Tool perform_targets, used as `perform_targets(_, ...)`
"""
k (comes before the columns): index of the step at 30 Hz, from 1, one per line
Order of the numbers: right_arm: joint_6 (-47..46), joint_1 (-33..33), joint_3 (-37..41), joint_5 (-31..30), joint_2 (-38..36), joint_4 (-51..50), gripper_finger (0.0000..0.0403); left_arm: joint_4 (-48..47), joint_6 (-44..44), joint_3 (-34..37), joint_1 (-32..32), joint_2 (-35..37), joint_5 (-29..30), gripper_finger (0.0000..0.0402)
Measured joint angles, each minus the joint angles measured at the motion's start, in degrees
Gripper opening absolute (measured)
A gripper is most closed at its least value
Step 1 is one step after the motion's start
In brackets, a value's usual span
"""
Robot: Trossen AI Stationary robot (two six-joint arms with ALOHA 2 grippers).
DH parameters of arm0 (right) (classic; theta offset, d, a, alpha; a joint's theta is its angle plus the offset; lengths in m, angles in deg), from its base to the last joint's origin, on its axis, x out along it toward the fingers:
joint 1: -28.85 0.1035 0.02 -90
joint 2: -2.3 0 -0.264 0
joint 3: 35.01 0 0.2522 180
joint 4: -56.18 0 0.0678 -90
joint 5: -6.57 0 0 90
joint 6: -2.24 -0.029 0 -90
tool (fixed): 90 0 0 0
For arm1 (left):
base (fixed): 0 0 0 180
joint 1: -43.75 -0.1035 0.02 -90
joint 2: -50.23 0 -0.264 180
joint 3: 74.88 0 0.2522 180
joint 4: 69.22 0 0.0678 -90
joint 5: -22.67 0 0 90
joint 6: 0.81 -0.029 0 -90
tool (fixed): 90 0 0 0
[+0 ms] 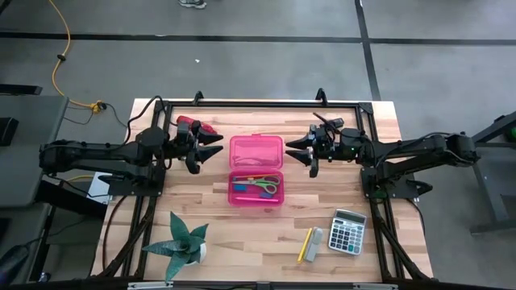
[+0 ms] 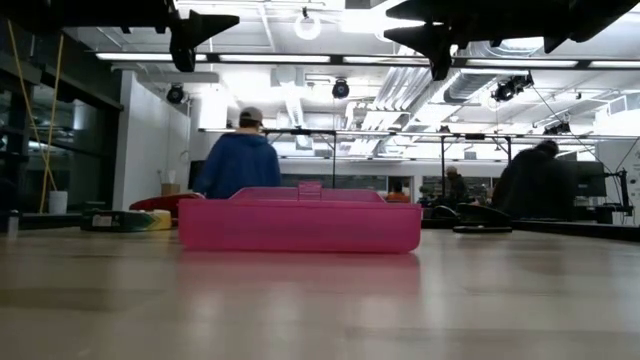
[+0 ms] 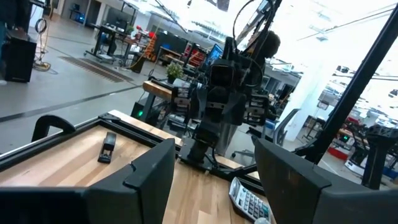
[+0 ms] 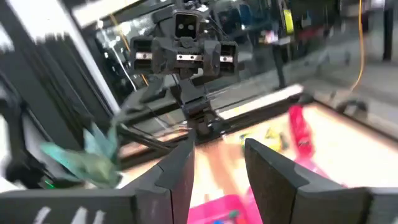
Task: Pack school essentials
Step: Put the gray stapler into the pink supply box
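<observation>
A big open workshop stretches behind, people at benches in the distance, and in front of it sits the wooden table. Largest on it is the pink case, lid thrown back, square in the middle, already holding scissors and some small coloured pieces. Down at the front left corner stands the green plant. Toward the front right edge lies the calculator, and just beside it a small grey block with a yellow pencil touching its side. At the back left edge there's a red item I can't identify.

The left gripper hangs above the table just left of the case, fingers parted, holding nothing. The right gripper mirrors it on the case's right, also spread and empty.

Looks like we're between picks. Next, I'd judge, the right arm must swing to the front right edge, drop low over that thin pencil or block, and pinch it cleanly.
</observation>
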Motion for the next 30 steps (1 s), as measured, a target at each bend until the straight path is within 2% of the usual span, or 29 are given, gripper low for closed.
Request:
perform_targets(2,-6.9,0.0,-0.6,0.2,0.0,-2.8,0.0135,0.0,0.0,0.0,0.0,0.0,0.0,0.0209)
perform_targets(4,-12.2,0.3,-2.6,2.3,0.3,-10.6,0.0135,0.0,0.0,0.0,0.0,0.0,0.0,0.0209)
perform_targets(9,-20.4,4.2,-8.5,11.7,2.1,-29.0,0.0135,0.0,0.0,0.0,0.0,0.0,0.7,0.0209)
perform_targets(12,-30.8,8.3,-10.2,16.1,3.3,-33.6,0.0135,-0.2,0.2,0.0,0.0,0.0,1.4,0.0209)
perform_targets(17,-52.4,20.2,-10.2,17.4,5.1,-35.2,0.0135,-1.2,0.1,0.0,0.0,0.0,1.5,0.0209)
perform_targets(19,-60.9,26.3,-10.2,14.0,5.9,-35.3,0.0135,-1.8,0.0,0.0,0.0,0.0,1.5,0.0209)
perform_targets(24,-88.0,40.3,-10.2,-1.2,8.9,-34.5,0.0135,-3.2,0.0,0.0,-0.1,0.0,1.4,0.0209)
perform_targets(27,-102.4,47.0,-10.2,-8.2,11.5,-32.6,0.0135,-3.7,0.0,0.0,-0.1,0.0,1.3,0.0209)
perform_targets(30,-111.2,51.9,-11.0,-12.6,14.9,-29.6,0.0135,-4.8,0.0,0.0,-0.1,0.0,1.3,0.0209)
